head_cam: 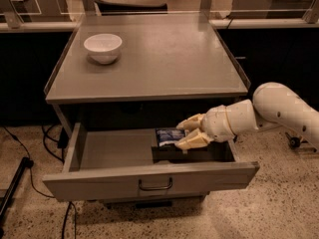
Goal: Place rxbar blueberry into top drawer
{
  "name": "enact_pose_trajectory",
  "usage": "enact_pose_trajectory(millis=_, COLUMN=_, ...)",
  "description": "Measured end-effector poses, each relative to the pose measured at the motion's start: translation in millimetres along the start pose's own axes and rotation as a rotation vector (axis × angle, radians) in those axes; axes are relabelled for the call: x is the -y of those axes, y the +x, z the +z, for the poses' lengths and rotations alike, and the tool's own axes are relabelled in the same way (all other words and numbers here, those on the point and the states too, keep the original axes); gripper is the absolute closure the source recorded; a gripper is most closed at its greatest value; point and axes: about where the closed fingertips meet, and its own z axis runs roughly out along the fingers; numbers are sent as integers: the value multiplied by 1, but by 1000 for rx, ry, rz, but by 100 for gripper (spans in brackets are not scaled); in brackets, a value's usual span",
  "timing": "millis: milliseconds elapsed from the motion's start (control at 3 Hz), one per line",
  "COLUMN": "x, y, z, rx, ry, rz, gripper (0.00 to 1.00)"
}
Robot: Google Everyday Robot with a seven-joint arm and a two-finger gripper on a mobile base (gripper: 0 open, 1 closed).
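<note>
The top drawer of the grey cabinet-table is pulled open, its front panel with a curved metal handle facing me. My gripper reaches in from the right and sits inside the drawer's right half, just under the tabletop edge. It is shut on the rxbar blueberry, a dark bar with pale lettering, held a little above the drawer floor and sticking out to the left of the fingers.
A white bowl stands at the back left of the grey tabletop. The white arm comes in from the right. Cables lie on the speckled floor at left. Dark benches stand behind.
</note>
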Motion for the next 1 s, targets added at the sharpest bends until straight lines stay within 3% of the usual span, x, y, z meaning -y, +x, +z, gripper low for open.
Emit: enact_pose_trajectory(millis=1000, x=9, y=44, z=31, rx=-95, ry=17, rz=-65, gripper=100)
